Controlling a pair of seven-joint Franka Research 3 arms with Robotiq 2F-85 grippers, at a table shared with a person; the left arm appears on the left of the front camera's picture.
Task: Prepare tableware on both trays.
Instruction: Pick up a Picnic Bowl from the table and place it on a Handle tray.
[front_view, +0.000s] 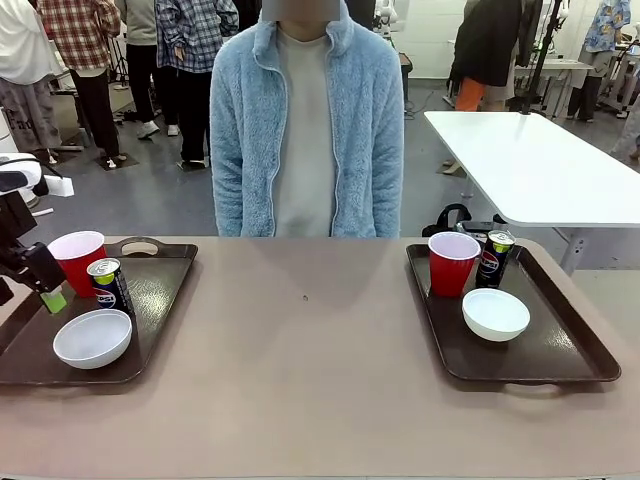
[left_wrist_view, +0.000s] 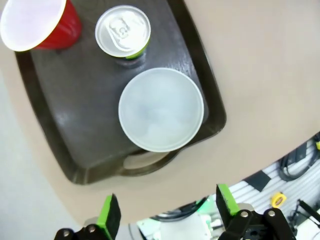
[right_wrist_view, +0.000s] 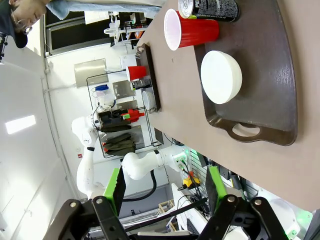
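The left tray (front_view: 162, 288) holds a red cup (front_view: 76, 258), a Pepsi can (front_view: 108, 283) and a white bowl (front_view: 92, 338). My left gripper (front_view: 48, 292) hovers at that tray's left side. From the left wrist view it stands open (left_wrist_view: 167, 210), high above the tray's (left_wrist_view: 75, 115) near handle, with the cup (left_wrist_view: 37, 22), can (left_wrist_view: 123, 31) and bowl (left_wrist_view: 161, 109) below. The right tray (front_view: 560, 345) carries a red cup (front_view: 452, 262), a can (front_view: 494, 258) and a bowl (front_view: 495, 314). My right gripper (right_wrist_view: 165, 185) is open, well off the tray (right_wrist_view: 272, 60), cup (right_wrist_view: 190, 30), can (right_wrist_view: 210, 7) and bowl (right_wrist_view: 221, 76).
A person in a light-blue fleece (front_view: 305, 120) stands at the table's far edge, hands out of view. The brown tabletop (front_view: 300, 340) lies bare between the trays. A white table (front_view: 530, 160) stands behind at the right.
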